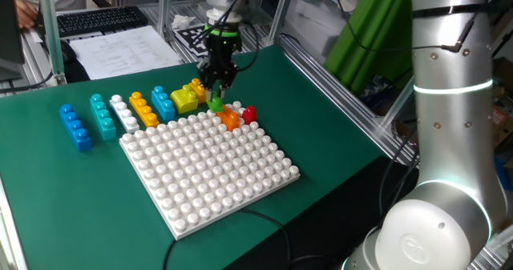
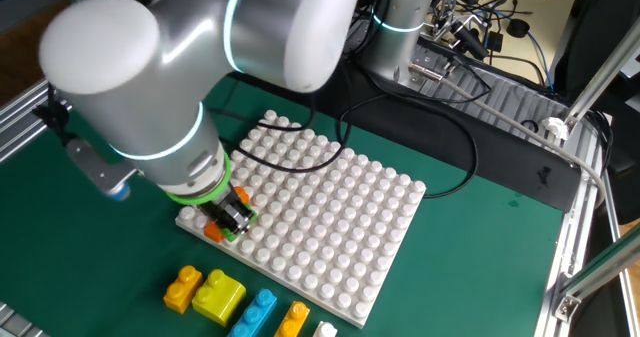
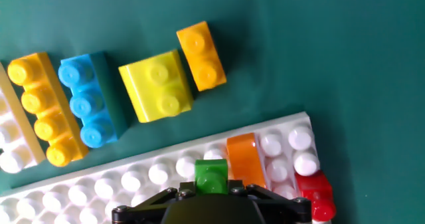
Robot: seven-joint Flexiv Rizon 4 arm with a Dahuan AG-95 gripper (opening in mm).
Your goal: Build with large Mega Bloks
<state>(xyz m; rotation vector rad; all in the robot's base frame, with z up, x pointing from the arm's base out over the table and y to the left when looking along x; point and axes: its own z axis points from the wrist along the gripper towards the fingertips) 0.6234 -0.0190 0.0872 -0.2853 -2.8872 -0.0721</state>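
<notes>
My gripper (image 1: pixel 215 92) is shut on a small green brick (image 1: pixel 216 104) and holds it at the far edge of the white studded baseplate (image 1: pixel 208 166). In the hand view the green brick (image 3: pixel 211 174) sits between the jaws of the gripper (image 3: pixel 211 188), just left of an orange brick (image 3: pixel 242 159) on the plate. A red brick (image 3: pixel 316 192) is at the plate's corner. I cannot tell whether the green brick touches the studs. In the other fixed view the arm hides most of the gripper (image 2: pixel 232 218).
Loose bricks lie in a row on the green mat beyond the plate: blue (image 1: pixel 74 127), teal (image 1: pixel 102 115), white (image 1: pixel 123 114), long orange-yellow (image 3: pixel 43 108), blue (image 3: pixel 86 101), yellow (image 3: pixel 157 86) and small orange (image 3: pixel 201 56). A cable crosses the plate (image 2: pixel 300 162).
</notes>
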